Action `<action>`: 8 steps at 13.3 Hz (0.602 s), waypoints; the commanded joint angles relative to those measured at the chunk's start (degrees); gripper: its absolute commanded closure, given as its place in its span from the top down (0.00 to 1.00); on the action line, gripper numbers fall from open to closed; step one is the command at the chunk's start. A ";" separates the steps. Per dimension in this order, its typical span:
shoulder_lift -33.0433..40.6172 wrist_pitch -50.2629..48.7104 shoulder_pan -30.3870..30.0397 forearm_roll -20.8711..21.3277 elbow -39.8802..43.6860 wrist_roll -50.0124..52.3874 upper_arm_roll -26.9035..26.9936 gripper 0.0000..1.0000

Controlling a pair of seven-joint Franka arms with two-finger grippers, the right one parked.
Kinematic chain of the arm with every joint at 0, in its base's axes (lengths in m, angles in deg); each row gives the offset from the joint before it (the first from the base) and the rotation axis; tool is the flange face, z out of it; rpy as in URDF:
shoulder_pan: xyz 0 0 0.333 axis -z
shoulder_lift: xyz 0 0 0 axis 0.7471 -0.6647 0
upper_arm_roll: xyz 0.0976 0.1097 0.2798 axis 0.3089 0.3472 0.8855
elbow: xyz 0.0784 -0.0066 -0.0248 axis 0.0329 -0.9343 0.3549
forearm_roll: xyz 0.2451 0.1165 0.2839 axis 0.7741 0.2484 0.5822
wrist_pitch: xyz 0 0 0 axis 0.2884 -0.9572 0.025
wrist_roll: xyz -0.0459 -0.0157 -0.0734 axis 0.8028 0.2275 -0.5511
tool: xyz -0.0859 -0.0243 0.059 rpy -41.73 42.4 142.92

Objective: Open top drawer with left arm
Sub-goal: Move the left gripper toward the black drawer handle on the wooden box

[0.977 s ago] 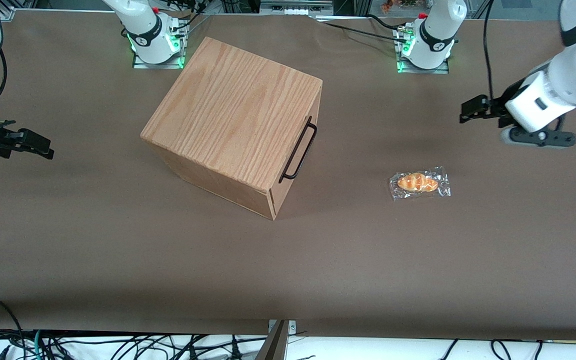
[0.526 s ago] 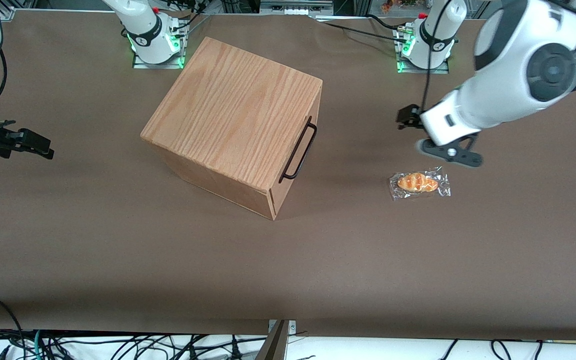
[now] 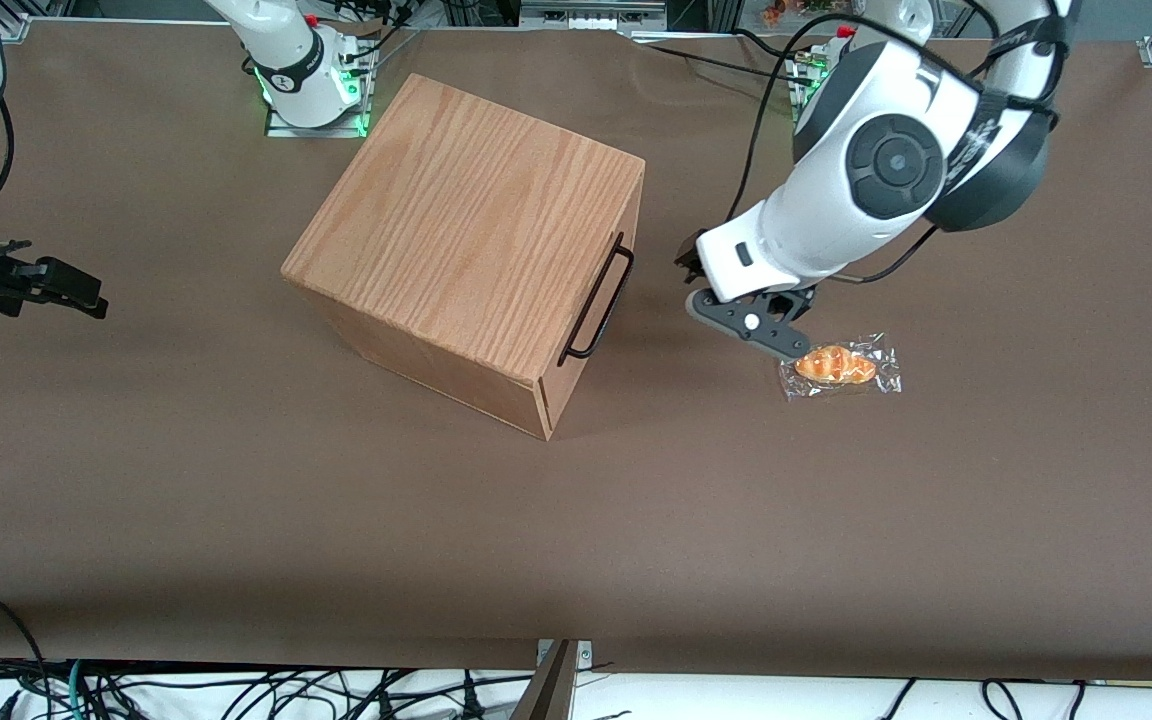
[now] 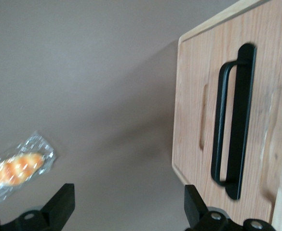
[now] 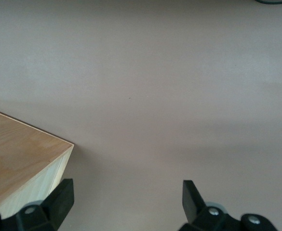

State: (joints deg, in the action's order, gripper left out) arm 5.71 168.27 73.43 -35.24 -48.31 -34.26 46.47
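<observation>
The oak-grain box (image 3: 466, 220) stands on the table. The top drawer (image 4: 194, 96) sits flush in the box's front, which faces the working arm's end of the table. Its long thin black wire handle (image 3: 598, 300) (image 4: 232, 120) runs along that front. The left arm (image 3: 876, 170) reaches down in front of the drawer. Its gripper (image 3: 688, 262) (image 4: 128, 207) hangs a short way out from the handle, touching nothing. It is open, and only bare table shows between its black fingers (image 4: 59, 204).
A wrapped orange bread roll (image 3: 839, 366) (image 4: 15, 168) lies on the brown table (image 3: 576, 520), just nearer the front camera than the left arm's wrist. The arm bases (image 3: 306, 70) stand farthest from the front camera.
The left arm has swung in from the working arm's end of the table toward the box. Its gripper now hangs close to the drawer handle. Box and bread roll have not moved.
</observation>
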 commanded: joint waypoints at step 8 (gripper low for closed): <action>-7.02 7.33 5.94 -5.67 2.32 -6.61 0.68 1.00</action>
State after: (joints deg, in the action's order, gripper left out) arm -0.01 176.03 79.58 -38.91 -48.10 -37.26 46.53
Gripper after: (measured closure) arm 0.000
